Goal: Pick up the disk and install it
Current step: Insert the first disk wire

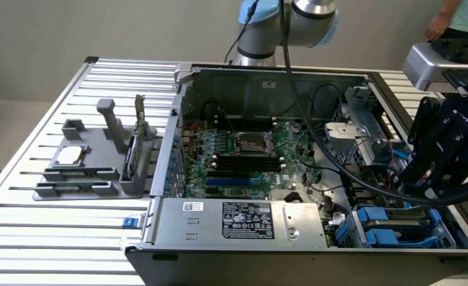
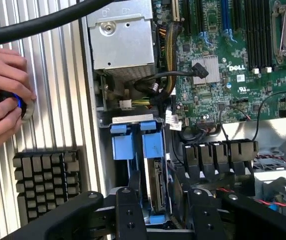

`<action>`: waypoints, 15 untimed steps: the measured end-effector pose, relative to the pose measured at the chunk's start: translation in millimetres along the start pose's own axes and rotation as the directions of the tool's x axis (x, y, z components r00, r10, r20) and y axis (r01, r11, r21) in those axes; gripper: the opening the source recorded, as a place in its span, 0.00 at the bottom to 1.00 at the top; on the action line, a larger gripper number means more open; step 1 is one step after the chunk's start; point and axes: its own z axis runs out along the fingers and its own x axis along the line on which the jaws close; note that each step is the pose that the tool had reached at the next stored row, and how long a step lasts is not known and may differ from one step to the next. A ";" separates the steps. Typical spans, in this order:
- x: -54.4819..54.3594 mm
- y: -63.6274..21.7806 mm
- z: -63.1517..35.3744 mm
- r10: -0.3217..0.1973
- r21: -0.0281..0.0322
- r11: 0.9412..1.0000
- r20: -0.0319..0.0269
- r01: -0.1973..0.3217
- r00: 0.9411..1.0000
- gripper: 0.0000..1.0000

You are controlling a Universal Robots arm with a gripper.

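Note:
The disk (image 2: 157, 182) stands on edge in the drive bay at the corner of the open computer case, a silver-grey drive framed by a blue caddy (image 2: 152, 144). In the wrist view my gripper (image 2: 165, 216) hangs right over it, with the black fingers (image 2: 128, 212) well apart on either side and not touching it. The exterior view places the gripper (image 1: 428, 186) at its right, just above the blue caddies of the bay (image 1: 393, 221). A second blue caddy (image 2: 122, 141) sits beside the disk.
A person's hands (image 2: 3, 95) hold a small black object on the slatted table beside the case. A black keyboard (image 2: 45, 182) lies near them. The silver power supply (image 1: 242, 220) and motherboard (image 1: 242, 155) fill the case. A grey fixture (image 1: 98, 173) stands at the exterior view's left.

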 end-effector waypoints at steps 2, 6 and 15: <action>0.0 0.0 0.0 0.021 0.003 1.000 0.001 -0.021 1.000 0.41; -0.1 0.0 -0.1 0.064 0.011 0.998 0.003 -0.064 0.998 0.41; -0.3 0.0 -0.1 0.160 0.028 0.987 0.011 -0.160 0.987 0.41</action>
